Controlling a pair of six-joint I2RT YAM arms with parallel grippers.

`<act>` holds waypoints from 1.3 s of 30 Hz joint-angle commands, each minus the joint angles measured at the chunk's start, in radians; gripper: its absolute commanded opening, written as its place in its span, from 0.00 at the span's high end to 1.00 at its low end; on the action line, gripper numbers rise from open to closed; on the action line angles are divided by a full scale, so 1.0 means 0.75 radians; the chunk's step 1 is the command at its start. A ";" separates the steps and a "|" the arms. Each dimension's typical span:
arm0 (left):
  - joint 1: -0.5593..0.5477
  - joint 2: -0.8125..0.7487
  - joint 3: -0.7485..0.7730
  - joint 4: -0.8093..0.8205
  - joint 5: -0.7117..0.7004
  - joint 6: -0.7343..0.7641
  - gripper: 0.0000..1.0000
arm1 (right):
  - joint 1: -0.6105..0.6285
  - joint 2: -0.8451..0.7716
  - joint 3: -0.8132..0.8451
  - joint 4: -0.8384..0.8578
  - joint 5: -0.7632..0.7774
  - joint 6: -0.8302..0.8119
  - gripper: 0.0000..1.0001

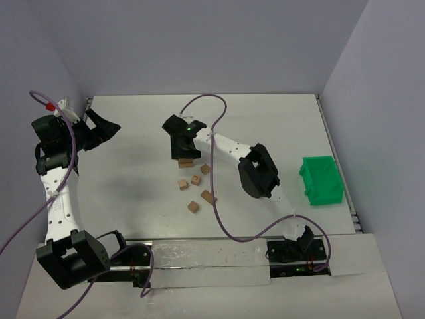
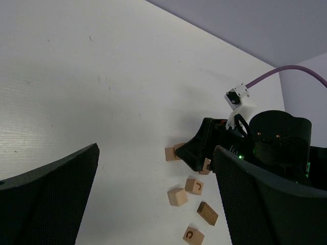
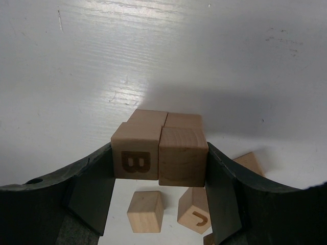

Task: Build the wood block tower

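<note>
Right jaws, at centre of the top view, covered the wood block tower [image 1: 185,162]. Left jaws gaped empty at upper left, as the left wrist view confirmed. Right wrist: jaws pinched B block [image 3: 135,158] and plain block [image 3: 183,157], apparently atop two others. A gentle, square release seemed next.

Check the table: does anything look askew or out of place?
Only slightly. In the right gripper, the plain block sits a little off from the B block, not flush. Five loose blocks lie scattered at mixed angles nearby.
</note>
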 commanded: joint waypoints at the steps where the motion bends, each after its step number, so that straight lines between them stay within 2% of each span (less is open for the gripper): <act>1: 0.010 0.001 0.006 0.068 0.028 -0.016 0.01 | 0.007 0.004 0.035 0.042 0.029 -0.013 0.75; 9: 0.011 -0.003 0.002 0.068 0.029 -0.017 0.01 | 0.009 0.011 0.036 0.046 0.028 -0.021 0.66; 18: 0.011 0.000 0.004 0.066 0.034 -0.017 0.01 | 0.014 0.013 0.031 0.047 0.029 -0.024 0.62; 21: 0.010 0.002 0.008 0.062 0.036 -0.015 0.01 | 0.014 0.017 0.031 0.048 0.019 -0.032 0.56; 33: 0.010 0.002 0.006 0.064 0.042 -0.015 0.01 | 0.016 0.023 0.033 0.046 0.042 -0.030 0.52; 39: 0.012 0.002 0.004 0.066 0.044 -0.015 0.01 | 0.016 0.025 0.031 0.042 0.050 -0.018 0.45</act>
